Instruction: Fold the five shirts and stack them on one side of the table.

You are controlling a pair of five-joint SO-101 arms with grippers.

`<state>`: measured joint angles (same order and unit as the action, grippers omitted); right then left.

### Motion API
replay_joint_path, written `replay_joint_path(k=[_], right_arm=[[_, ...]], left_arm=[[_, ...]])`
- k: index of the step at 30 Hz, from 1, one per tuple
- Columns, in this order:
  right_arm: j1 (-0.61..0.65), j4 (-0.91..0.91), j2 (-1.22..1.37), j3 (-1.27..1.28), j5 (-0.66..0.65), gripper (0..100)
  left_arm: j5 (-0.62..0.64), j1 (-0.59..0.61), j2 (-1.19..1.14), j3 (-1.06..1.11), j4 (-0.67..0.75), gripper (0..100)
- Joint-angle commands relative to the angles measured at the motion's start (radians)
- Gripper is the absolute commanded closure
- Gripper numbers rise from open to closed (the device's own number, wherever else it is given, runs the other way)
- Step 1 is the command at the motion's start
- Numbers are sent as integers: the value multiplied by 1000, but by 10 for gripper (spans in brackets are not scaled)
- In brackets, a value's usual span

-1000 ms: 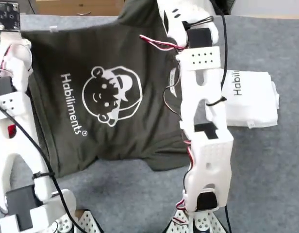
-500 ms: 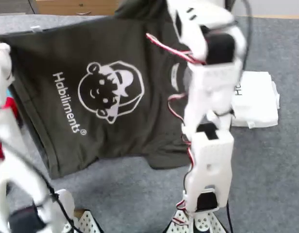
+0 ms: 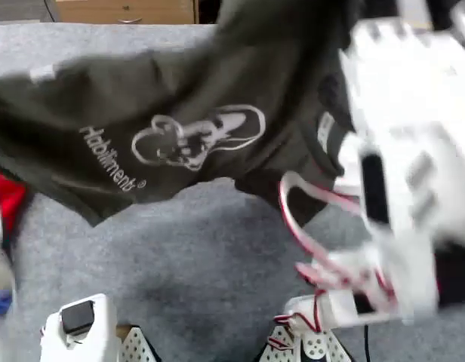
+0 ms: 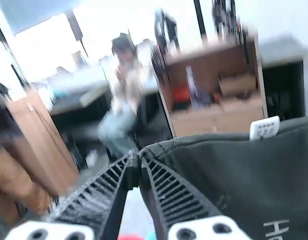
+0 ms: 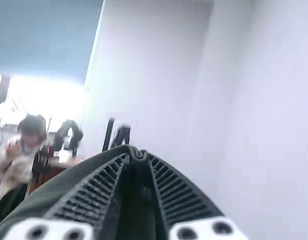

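A dark olive shirt (image 3: 180,98) with a white bear print hangs in the air above the grey table (image 3: 180,256), stretched between both arms. In the left wrist view my left gripper (image 4: 139,167) is shut on the shirt's (image 4: 244,170) edge near its white label. My right gripper (image 5: 136,155) is shut on a bunched fold of the same shirt (image 5: 59,192). The right arm (image 3: 398,151) stands high and close to the camera at the right of the high view, hiding the table behind it.
Both arm bases (image 3: 81,332) sit at the table's front edge. A wooden cabinet (image 3: 127,11) lines the far side. Bare grey table surface lies beneath the lifted shirt.
Both arms have risen and lifted the olive shirt, which they already held off the table a second ago. The right arm swung up toward the camera and now covers the folded white shirt at the right.
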<state>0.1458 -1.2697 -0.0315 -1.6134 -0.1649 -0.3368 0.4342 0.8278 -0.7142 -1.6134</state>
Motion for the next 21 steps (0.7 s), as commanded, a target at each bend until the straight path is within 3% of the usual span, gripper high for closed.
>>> replay_joint_path(k=[1,7,13,16,21], right_arm=[[-11,6,-102,-24,8,985],[-15,75,-177,153,6,985],[-12,292,-150,562,6,985],[-12,443,-90,776,5,985],[-11,597,73,1007,5,985]], left_arm=[[6,-4,32,-203,-71,971],[9,-10,43,-288,-109,971],[8,-13,9,163,-12,971],[5,-7,-18,555,245,971],[5,-7,-49,1159,930,971]])
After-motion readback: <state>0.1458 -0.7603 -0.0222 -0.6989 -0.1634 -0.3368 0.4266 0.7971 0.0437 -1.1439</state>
